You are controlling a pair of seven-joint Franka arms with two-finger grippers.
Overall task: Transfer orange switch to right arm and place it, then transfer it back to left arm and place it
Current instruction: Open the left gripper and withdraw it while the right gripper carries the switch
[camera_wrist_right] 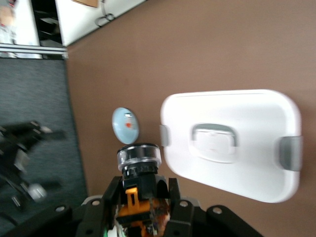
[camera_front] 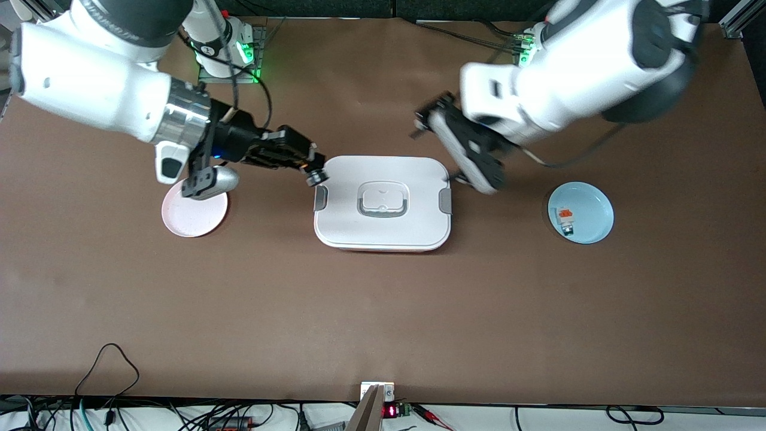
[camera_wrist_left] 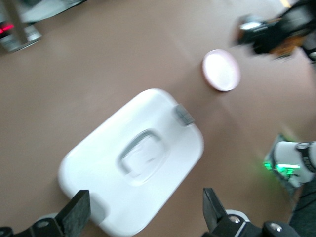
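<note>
We see a brown table (camera_front: 383,311) with two white robot arms reaching in over it from the edge farthest from the front camera. In the middle of the table sits the box (camera_front: 383,203), a white rounded case with its lid on, grey latches at both ends and a grey handle set into the top. The right arm (camera_front: 96,84) stretches toward the box, and the right gripper (camera_front: 312,170) hangs over the box corner at that arm's end, its fingers closed on the orange switch (camera_front: 316,176); in the right wrist view the switch (camera_wrist_right: 138,163) stands out past the fingertips, metal end outward. The left arm (camera_front: 574,66) holds the left gripper (camera_front: 470,155) over the table just beside the box's other end, fingers (camera_wrist_left: 76,212) spread wide with nothing between them. A pink plate (camera_front: 194,213) lies toward the right arm's end of the table, and a blue plate (camera_front: 592,206) toward the left arm's end. On the blue plate rests a small white block with an orange top (camera_front: 566,219).
</note>
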